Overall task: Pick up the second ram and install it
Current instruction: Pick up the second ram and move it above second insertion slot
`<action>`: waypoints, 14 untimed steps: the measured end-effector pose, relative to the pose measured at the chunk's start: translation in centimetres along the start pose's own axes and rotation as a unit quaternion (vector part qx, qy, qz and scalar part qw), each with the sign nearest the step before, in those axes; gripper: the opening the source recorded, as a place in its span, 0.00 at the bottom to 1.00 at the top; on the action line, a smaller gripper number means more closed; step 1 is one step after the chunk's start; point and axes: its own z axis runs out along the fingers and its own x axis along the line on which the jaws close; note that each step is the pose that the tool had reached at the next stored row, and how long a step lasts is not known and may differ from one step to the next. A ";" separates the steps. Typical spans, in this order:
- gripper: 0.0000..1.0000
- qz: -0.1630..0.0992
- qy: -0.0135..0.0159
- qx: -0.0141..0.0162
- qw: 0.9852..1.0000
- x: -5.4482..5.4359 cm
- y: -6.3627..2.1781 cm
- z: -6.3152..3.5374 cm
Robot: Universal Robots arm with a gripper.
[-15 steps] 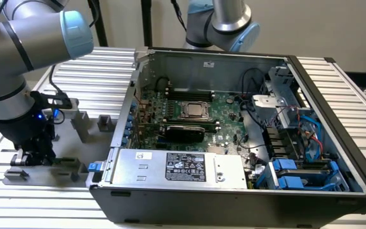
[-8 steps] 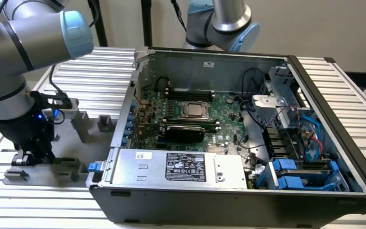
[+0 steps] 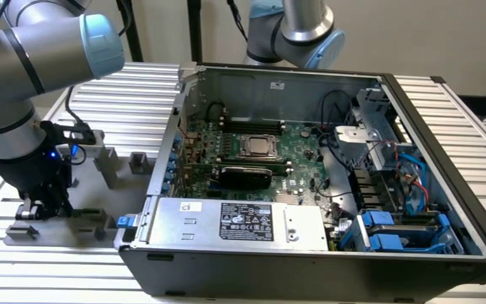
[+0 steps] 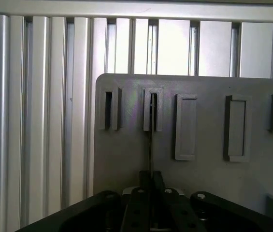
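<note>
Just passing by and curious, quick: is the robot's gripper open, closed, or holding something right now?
The gripper: closed on the ram, whose far end sits in its holder.

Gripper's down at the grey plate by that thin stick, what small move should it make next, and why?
Probably a short pull straight out of the holder, with no tilt. The second ram sits edge-on, its far end in the slotted holder and its near end at the gripper, so any sideways lean could bind it in the slot.
</note>
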 end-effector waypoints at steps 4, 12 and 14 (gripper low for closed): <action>0.13 0.000 0.000 0.000 1.000 0.0 0.00 0.00; 0.13 0.019 -0.001 0.000 1.000 0.0 0.00 0.00; 0.13 0.019 -0.001 0.000 1.000 0.0 0.00 0.00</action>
